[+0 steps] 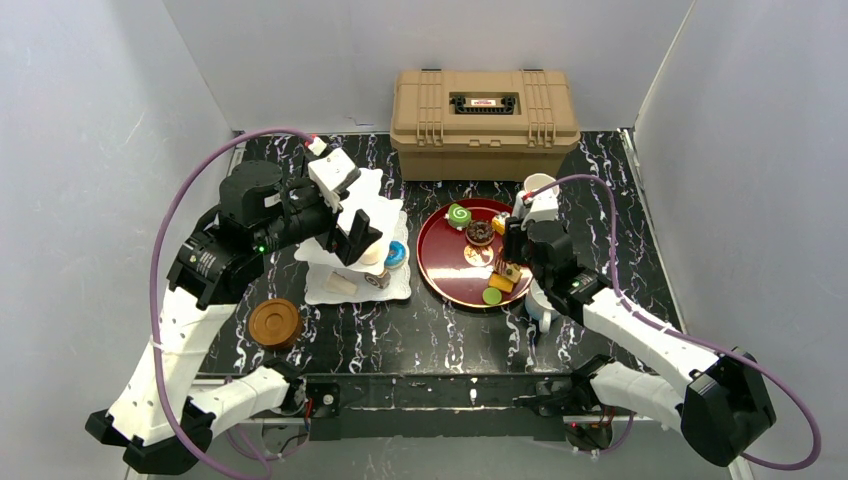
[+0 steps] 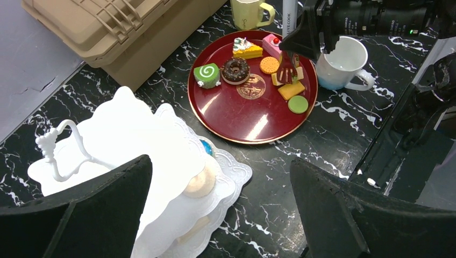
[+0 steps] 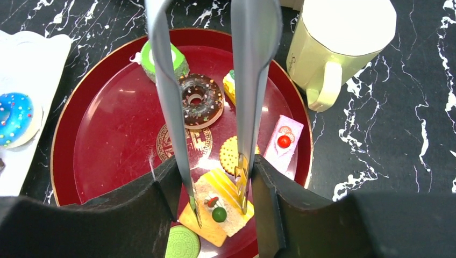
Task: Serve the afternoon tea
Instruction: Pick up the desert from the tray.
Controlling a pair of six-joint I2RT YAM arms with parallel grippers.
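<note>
Our right jaws were clenched on the tongs (image 3: pixel 250 80). The two blades hung apart with their tips either side of the yellow cake (image 3: pixel 223 188) at the near right of the dark red tray (image 3: pixel 107 161); we could not tell whether the tips touched it. Our left jaws were released and held nothing, above the white stand (image 2: pixel 129 129) on the left of the desk (image 1: pixel 440 330).

We judged the pinch to be the main risk. Smooth metal tips on a small hard cake could squirt it sideways. One tip also sat close to an orange piece (image 3: pixel 207 231) at the cake's edge, so both might shift together. A loose hold could drop the cake on the way left to the stand, and the left arm above the tiers could get in the way.

The tray also held the green roll (image 3: pixel 182 64), a chocolate donut (image 3: pixel 201 99), a round biscuit (image 3: pixel 230 153), the pink cake (image 3: pixel 284 142) and a green disc (image 3: pixel 182 244). The stand carried the blue donut (image 3: pixel 16 115) on its lowest tier and a cream round piece (image 2: pixel 201 180) above. The white mug (image 2: pixel 344 67) looked empty.
</note>
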